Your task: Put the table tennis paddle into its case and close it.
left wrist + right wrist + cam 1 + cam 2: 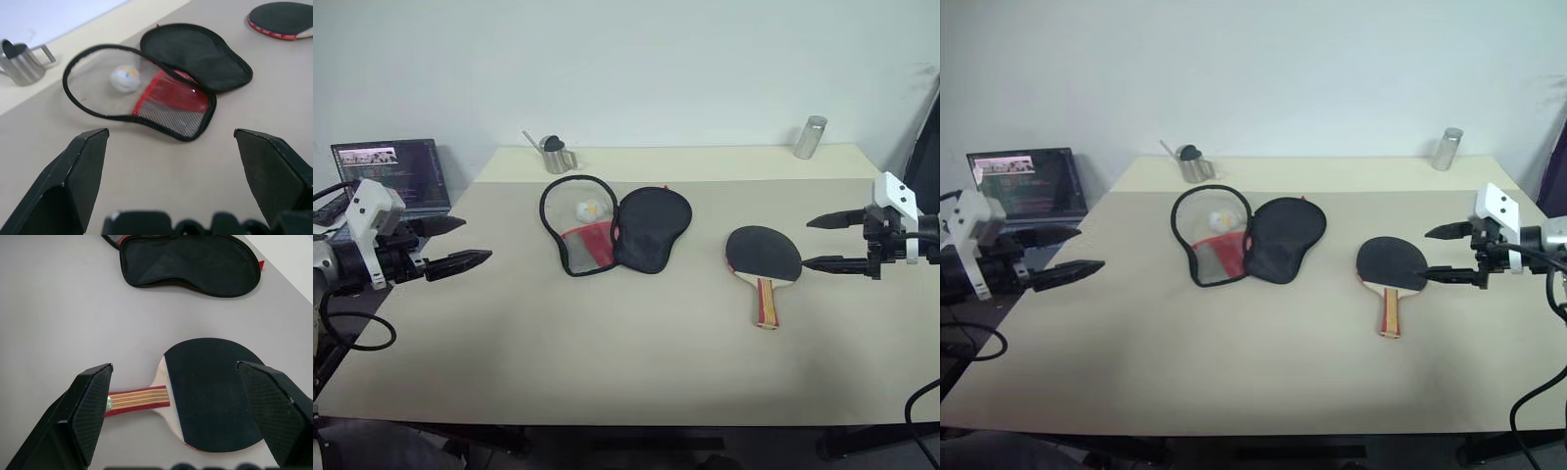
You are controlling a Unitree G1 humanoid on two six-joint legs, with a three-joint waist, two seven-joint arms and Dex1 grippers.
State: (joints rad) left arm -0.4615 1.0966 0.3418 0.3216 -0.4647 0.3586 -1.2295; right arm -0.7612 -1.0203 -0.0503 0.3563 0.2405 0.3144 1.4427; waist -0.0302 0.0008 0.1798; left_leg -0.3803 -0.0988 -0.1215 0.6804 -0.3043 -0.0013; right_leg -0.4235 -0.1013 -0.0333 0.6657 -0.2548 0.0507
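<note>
— Paddle [763,257]?
— Flat on the table [607,362], right of centre, black blade toward the wall, striped wooden handle [768,303] pointing at the near edge. Untouched, outside the case.

— Case [616,227]?
— Near the table's middle, left of the paddle and apart from it. Unzipped and spread open in two halves joined along one side: black fabric half [652,228] on the right, mesh half [579,224] with a red lower panel on the left. Small white ball [125,78] with some colour on it lying in the mesh half.

— Right gripper [823,243]?
— Hovering at the right side of the table, tips aimed left toward the paddle's blade, just beside its edge. Fingers spread wide, nothing between them. From the wrist camera, one finger [85,404] over the handle end, the other over the far rim of the blade, both above it; contact not evident.

— Left gripper [458,244]?
— Over the table's left side, tips aimed right toward the case, well apart from it. Also spread wide, holding nothing.

— Anything else around?
— Small metal pitcher [555,154] at the back of the table behind the case, metal cylinder [810,137] at the back right corner, open laptop [393,174] with a lit screen off the left side.
</note>
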